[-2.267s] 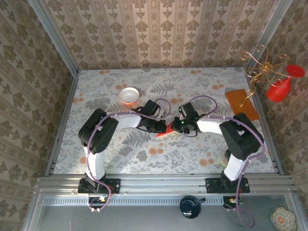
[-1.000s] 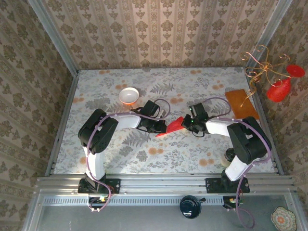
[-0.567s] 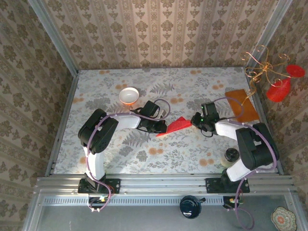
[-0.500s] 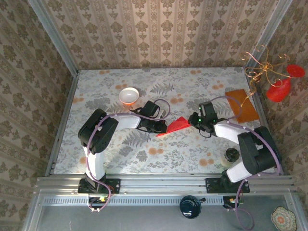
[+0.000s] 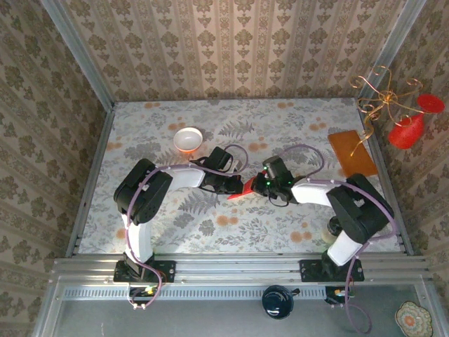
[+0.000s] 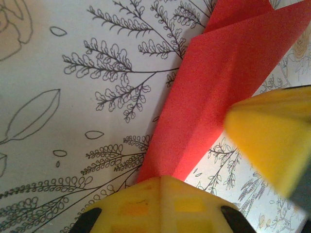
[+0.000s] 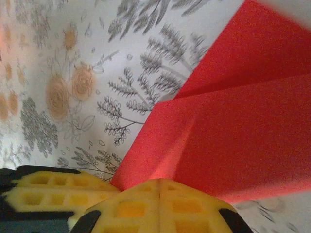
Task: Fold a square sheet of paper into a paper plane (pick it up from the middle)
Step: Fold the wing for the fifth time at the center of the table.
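Of the folded red paper [image 5: 243, 190]: lies near the middle of the flowered table [image 5: 175, 232], creased along its length, pinched from two sides

At its left end, the left gripper [image 5: 235, 184]: jaws closed, clamped on the paper. In the left wrist view, narrows down as a red strip [image 6: 214, 87] into the closed yellow pads [image 6: 162, 194] at the bottom edge, with a yellow finger of the other gripper just beside it on the right.

At its right, the right gripper [image 5: 261, 186]: likewise closed and gripping the paper. In the right wrist view, spreads as two red layers [image 7: 233, 136] from the closed pads [image 7: 160, 204], a crease between the layers; touches the table along the lower edge as far as can be told.

Farther back and to the left, well apart from the paper: a small white bowl [image 5: 187, 140], upright, outside tinted orange below the rim. By the right wall: an orange-brown board [image 5: 353, 152], flat on the table.

Against half a second ago: right gripper now drawn in leftward, close to the left one, covering more of the paper; left gripper and bowl where they were
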